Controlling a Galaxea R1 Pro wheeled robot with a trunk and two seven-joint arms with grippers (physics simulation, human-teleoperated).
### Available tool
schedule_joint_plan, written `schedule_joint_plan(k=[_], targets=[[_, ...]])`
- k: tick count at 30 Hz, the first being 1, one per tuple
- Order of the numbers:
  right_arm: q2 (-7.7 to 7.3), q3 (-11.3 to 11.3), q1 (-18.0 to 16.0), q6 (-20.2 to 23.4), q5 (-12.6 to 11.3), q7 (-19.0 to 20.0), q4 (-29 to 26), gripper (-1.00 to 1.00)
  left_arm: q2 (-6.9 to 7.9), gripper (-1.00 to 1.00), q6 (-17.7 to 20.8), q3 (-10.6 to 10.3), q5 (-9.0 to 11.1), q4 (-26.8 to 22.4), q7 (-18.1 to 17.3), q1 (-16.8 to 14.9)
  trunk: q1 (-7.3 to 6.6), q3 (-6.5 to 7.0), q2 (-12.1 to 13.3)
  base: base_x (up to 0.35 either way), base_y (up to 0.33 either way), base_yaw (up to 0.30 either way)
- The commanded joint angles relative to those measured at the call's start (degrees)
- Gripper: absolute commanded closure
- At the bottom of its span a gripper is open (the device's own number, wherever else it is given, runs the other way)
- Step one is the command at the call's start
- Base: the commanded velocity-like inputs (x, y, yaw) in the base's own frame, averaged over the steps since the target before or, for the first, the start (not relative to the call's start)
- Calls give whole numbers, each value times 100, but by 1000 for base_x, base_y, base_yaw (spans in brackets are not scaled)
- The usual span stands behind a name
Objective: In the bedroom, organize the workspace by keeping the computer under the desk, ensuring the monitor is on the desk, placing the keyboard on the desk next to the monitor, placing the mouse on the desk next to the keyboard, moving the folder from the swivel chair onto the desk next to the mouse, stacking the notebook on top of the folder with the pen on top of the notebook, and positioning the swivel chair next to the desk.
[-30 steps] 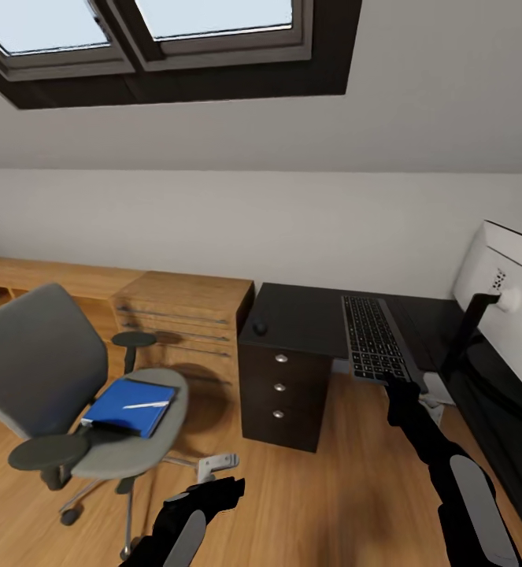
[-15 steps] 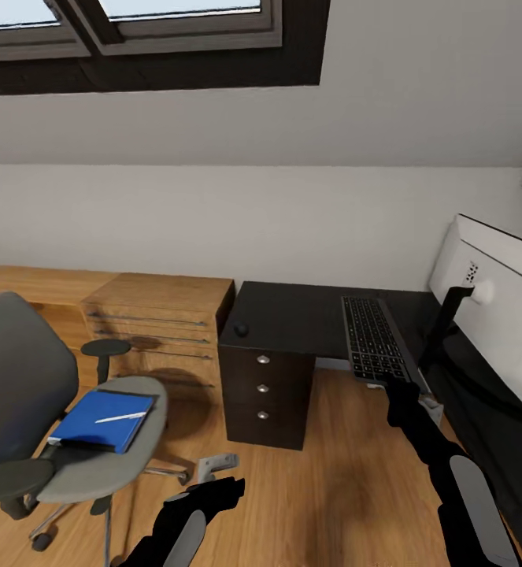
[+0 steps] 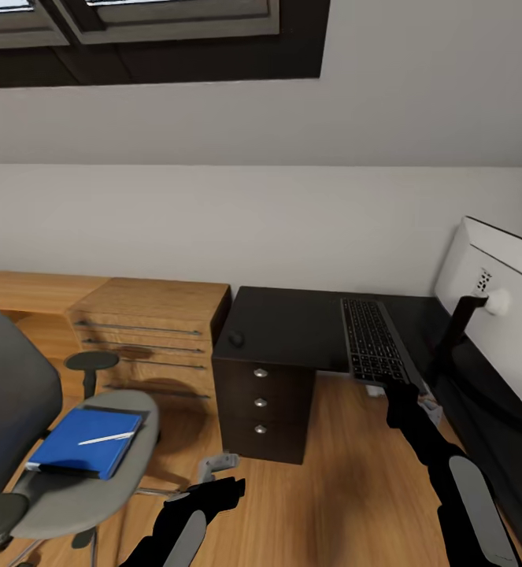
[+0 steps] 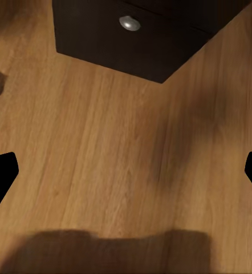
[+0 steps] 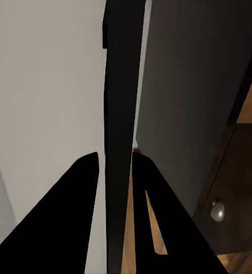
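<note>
One keyboard [image 3: 375, 339], one folder [image 3: 85, 442]

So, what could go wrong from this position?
The keyboard overhangs the desk edge while the right gripper pinches its near end, so a slip could drop it to the floor. The pen lies loose on the folder on the swivel chair and may roll off.

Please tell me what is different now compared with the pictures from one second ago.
Mainly the camera moved: the whole head view has shifted, so the swivel chair and desk sit further left. The right gripper stays shut on the keyboard. The folder and pen still lie on the seat.
</note>
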Motion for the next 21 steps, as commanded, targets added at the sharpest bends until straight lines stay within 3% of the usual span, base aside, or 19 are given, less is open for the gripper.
schedule_joint_plan(k=[1, 6, 12, 21], targets=[[7, -16, -6, 29, -78, -29, 2, 100, 2, -100, 10, -15, 59, -8, 58, -4, 3, -6, -4, 320, -34, 0], [-7, -16, -6, 43, -83, -24, 61, 100, 2, -100, 11, -41, 65, -15, 69, -4, 3, -6, -4, 266, -53, 0], [-8, -16, -6, 44, -83, -11, 70, 100, 1, -100, 12, -197, 67, -22, 78, -4, 3, -6, -4, 53, -17, 0], [-5, -16, -6, 25, -79, -29, 79, 100, 2, -100, 12, -237, 65, -32, 76, -4, 3, -6, -4, 113, -1, 0]])
